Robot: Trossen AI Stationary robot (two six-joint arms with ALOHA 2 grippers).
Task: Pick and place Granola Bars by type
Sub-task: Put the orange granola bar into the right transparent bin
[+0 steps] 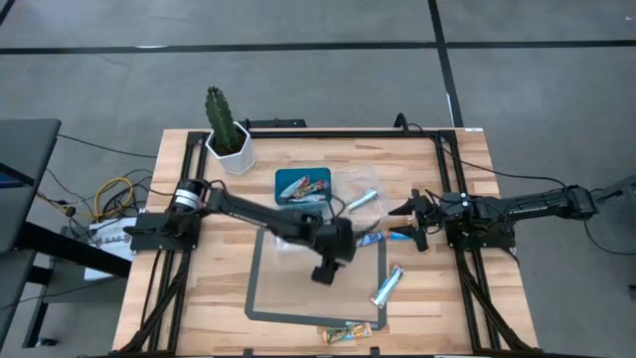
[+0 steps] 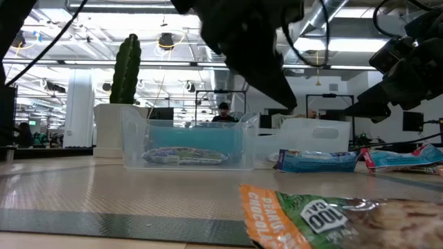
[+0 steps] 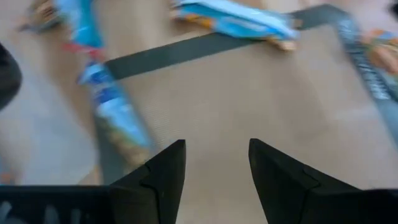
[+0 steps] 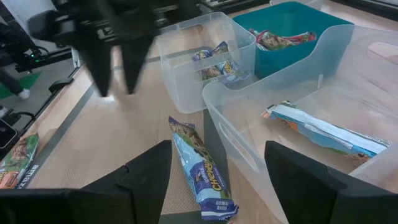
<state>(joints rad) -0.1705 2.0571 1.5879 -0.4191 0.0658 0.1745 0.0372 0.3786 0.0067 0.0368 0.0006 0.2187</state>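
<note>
My left gripper [image 1: 328,270] [image 3: 217,162] hangs open above the grey mat, touching nothing. Two blue granola bars [image 3: 112,106] [image 3: 236,18] lie ahead of it. My right gripper [image 1: 405,224] [image 4: 217,149] is open, low over the table's right side. A blue bar [image 4: 202,168] [image 1: 376,238] lies flat on the table ahead of its fingers, untouched. A silver-light blue bar [image 4: 323,130] [image 1: 363,199] lies in a clear tub. Another silver-light blue bar [image 1: 388,285] rests on the mat's right edge. An orange/green bar lies at the near edge.
A teal tray [image 1: 303,184] [image 4: 292,31] holds multicolour bars. A second clear tub [image 4: 205,56] beside it holds bars too. A potted cactus [image 1: 227,134] stands at the far left. The black frame rails [image 1: 437,159] border the tabletop. In the low view, a person shows in the room behind the table.
</note>
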